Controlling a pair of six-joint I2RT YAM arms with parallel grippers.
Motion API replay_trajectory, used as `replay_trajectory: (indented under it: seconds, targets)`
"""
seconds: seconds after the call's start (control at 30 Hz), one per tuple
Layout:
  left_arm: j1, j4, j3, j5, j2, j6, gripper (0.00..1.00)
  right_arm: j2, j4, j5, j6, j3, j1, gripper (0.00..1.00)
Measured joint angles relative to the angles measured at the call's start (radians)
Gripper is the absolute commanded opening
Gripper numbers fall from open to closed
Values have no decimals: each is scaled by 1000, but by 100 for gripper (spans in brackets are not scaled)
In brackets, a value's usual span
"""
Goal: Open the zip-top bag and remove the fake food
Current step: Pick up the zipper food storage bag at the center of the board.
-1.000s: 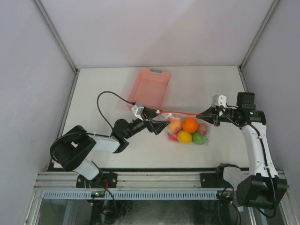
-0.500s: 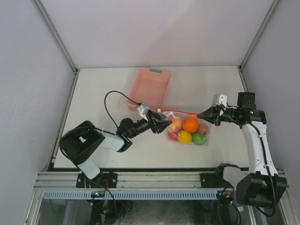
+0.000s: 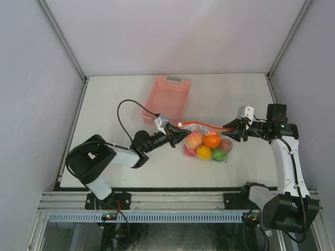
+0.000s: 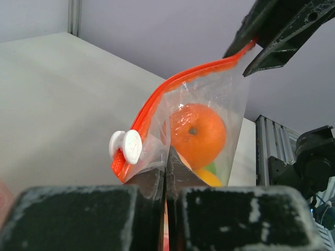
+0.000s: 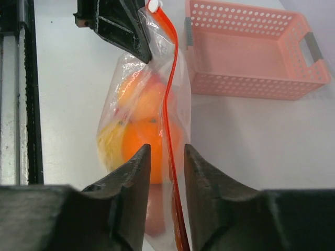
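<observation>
Zip-top bag (image 3: pixel 205 137) hangs over mid-counter, toward the right edge, fake food (image 3: pixel 212 140) sagging inside. My left gripper (image 3: pixel 180 135) clamps film under the slider (image 4: pixel 128 146). My right gripper (image 3: pixel 229 128) is letting go of the zipper's other end. Film looks thin and slippery, so I'd hold the stiffer strip.

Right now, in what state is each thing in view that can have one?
bag: held up by its zipper edge at the slider end
zipper: looks closed, slider at the left fingers' end
fake food: inside the bag
basket: upright, empty
left fingers: shut on the bag's corner just below the slider
right fingers: letting go of the zipper's other end
</observation>
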Motion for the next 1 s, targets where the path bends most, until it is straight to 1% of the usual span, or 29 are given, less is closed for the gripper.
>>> replay_trajectory:
  seconds: [0.1, 0.17, 0.2, 0.3, 0.37, 0.47, 0.57, 0.63, 0.7, 0.83, 1.0]
  targets:
    - [-10, -16, 0, 10, -18, 44, 0, -23, 3, 11, 27, 5, -1, 74]
    - [-20, -41, 0, 21, -42, 83, 0, -44, -5, 25, 51, 32, 0, 87]
    - [-27, -60, 0, 25, -58, 105, 0, -56, -10, 28, 61, 61, 4, 90]
    - [-60, -157, 7, 30, -119, 204, 0, -72, -30, 35, 87, 152, 38, 91]
    - [-84, -235, 24, 31, -158, 274, 0, -57, -52, 54, 108, 233, 105, 90]
    - [-113, -347, 55, 29, -204, 367, 0, -5, -64, 91, 158, 330, 243, 83]
    - [-138, -451, 81, 18, -242, 450, 0, 63, -53, 137, 233, 374, 367, 66]
    - [-150, -499, 91, 9, -259, 488, 0, 109, -40, 167, 293, 377, 420, 54]
    - [-156, -526, 92, -1, -269, 511, 0, 149, -31, 190, 343, 377, 444, 47]
    - [-162, -562, 92, -9, -280, 533, 0, 196, 10, 224, 428, 352, 472, 42]
    - [-163, -575, 92, -15, -281, 539, 0, 196, 37, 268, 470, 298, 510, 37]
